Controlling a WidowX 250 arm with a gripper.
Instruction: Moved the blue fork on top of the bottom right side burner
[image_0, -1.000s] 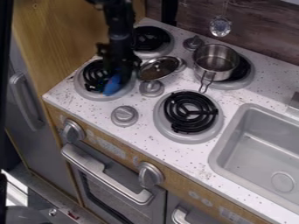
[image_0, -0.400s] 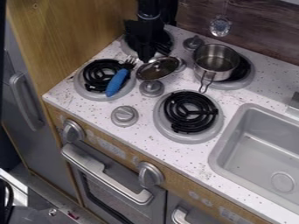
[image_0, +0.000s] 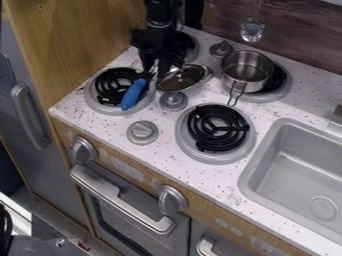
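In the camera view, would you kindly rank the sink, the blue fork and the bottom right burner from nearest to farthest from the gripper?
From the gripper:
1. Blue fork, right at the fingers, over the left burner.
2. Bottom right burner, front centre.
3. Sink, far right.

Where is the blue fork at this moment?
In the camera view, the blue fork lies at upper left, on the right part of the front-left burner, left of the silver lid.
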